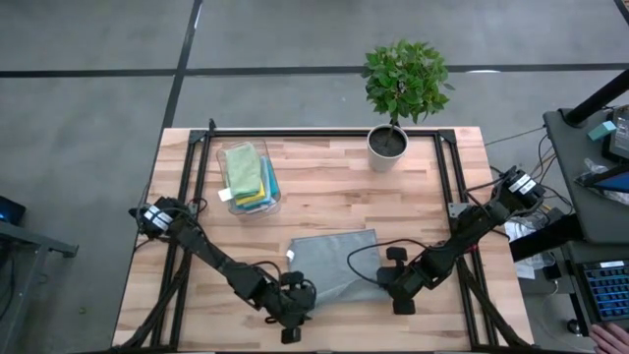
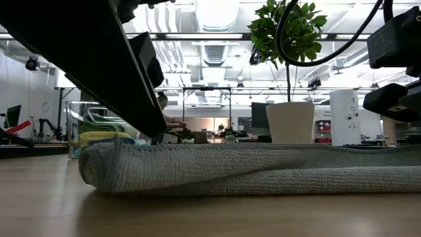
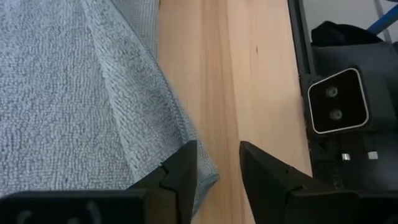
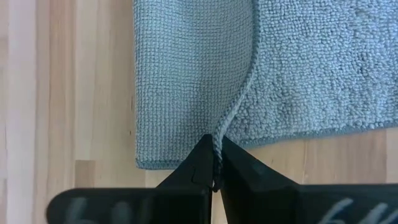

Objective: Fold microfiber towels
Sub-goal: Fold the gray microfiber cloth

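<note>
Near the potted green plant [image 1: 401,93], toward the robot's side of the wooden bench [image 1: 324,202], lies the soft grey square microfiber towel [image 1: 334,265], partly folded over. Right fingers [image 4: 214,163] are pressed together, pinching its hemmed edge. Left fingers [image 3: 217,174] stand spread at its other near corner, gripping nothing. Best, I'd say, to seat that corner between them first, then lift both evenly so the edges line up.

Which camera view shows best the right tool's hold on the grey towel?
The right wrist view: the right tool is shut on the grey towel's edge. The high view shows them small; the low view shows only cloth; the left wrist view misses it.
</note>
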Motion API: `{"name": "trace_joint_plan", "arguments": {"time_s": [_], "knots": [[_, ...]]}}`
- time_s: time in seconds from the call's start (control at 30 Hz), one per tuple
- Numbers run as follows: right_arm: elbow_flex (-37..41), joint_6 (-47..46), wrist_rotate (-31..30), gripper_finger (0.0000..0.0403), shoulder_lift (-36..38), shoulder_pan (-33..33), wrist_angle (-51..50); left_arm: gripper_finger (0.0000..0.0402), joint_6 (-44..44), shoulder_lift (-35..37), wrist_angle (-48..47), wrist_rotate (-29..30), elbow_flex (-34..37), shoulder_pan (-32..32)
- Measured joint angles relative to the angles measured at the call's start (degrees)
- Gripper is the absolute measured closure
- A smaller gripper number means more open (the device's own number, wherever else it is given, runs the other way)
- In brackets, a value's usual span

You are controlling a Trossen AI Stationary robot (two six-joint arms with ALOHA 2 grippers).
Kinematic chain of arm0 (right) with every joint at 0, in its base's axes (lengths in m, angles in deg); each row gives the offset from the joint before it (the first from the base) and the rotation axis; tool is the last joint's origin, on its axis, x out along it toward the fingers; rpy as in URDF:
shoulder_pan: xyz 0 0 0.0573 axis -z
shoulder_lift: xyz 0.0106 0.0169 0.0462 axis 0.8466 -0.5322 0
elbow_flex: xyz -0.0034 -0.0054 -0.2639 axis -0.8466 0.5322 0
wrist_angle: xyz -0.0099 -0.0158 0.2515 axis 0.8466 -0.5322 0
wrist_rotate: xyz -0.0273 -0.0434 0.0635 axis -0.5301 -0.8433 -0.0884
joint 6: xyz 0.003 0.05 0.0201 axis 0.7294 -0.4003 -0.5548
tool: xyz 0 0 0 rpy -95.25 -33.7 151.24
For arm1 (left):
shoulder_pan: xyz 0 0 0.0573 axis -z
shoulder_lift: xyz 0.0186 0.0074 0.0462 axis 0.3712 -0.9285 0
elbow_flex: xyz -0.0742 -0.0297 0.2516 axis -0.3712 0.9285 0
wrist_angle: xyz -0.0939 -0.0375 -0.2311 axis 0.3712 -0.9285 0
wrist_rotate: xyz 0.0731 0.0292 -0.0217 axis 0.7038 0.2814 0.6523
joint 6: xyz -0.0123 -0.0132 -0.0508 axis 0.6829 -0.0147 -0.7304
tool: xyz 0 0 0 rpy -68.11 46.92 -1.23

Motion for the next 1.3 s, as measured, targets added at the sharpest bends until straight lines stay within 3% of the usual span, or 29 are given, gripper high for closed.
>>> {"name": "trace_joint_plan", "arguments": {"time_s": [0.63,0.9,1.17,1.3], "knots": [[0.0,-0.6,0.0,0.0394,0.0,0.0,0.2,0.0301,-1.5,-5.4,3.9,-2.0,0.2,-0.1],[0.0,-0.6,-0.1,0.0394,0.0,0.0,0.2,0.0394,0.7,-5.4,3.4,-2.5,0.2,-0.2],[-1.6,0.5,0.0,0.0394,1.5,0.0,-1.2,0.0401,3.4,0.0,-7.7,-2.1,-0.6,-0.4],[-4.8,2.2,-1.1,0.0394,1.8,0.1,-6.8,0.0401,5.0,4.0,-12.5,-0.8,-0.7,-0.5]]}}
